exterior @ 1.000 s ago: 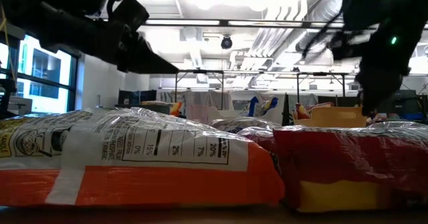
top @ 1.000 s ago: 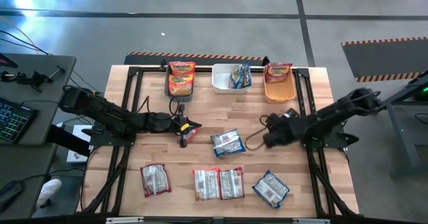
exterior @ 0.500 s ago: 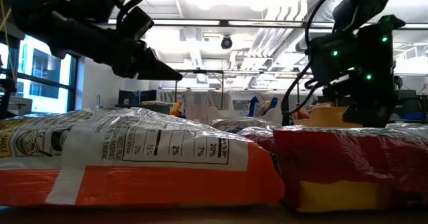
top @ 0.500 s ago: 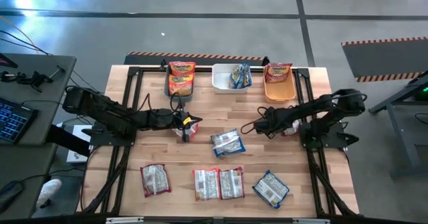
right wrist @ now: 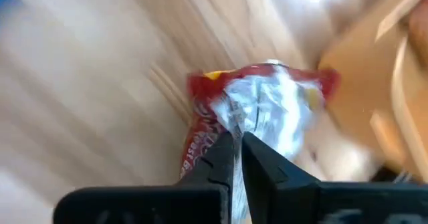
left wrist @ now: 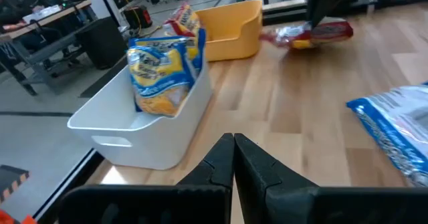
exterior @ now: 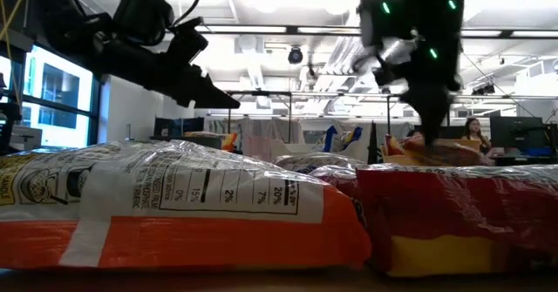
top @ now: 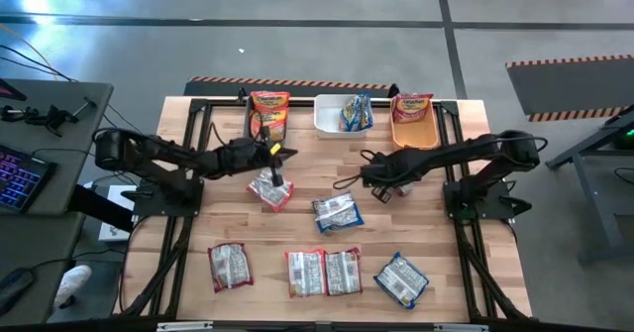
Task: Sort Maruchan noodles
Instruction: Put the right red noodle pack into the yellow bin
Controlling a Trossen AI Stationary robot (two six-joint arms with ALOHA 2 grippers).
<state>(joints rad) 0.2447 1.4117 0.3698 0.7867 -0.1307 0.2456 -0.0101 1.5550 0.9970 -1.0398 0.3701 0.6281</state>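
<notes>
Overhead, I see the wooden table (top: 436, 273) with three bins along its far edge: a teal bin (top: 252, 134) holding orange packets, a white bin (top: 330, 124) with blue packets standing in it, and an orange bin (top: 414, 134) with a red packet.

My left arm reaches in from the left; the left gripper (left wrist: 233, 144) has its fingers pressed together on nothing, hovering near the white bin (left wrist: 147, 127). Below its tip in the high view a packet (top: 270, 188) lies on the wood.

My right arm stretches toward the table's middle. The right gripper (right wrist: 234, 147) is pinched on the edge of a red packet (right wrist: 257, 110), in front of the orange bin.

The other Maruchan noodles (top: 325, 273) lie face down: one mid-table (top: 336, 212), four along the near edge.
</notes>
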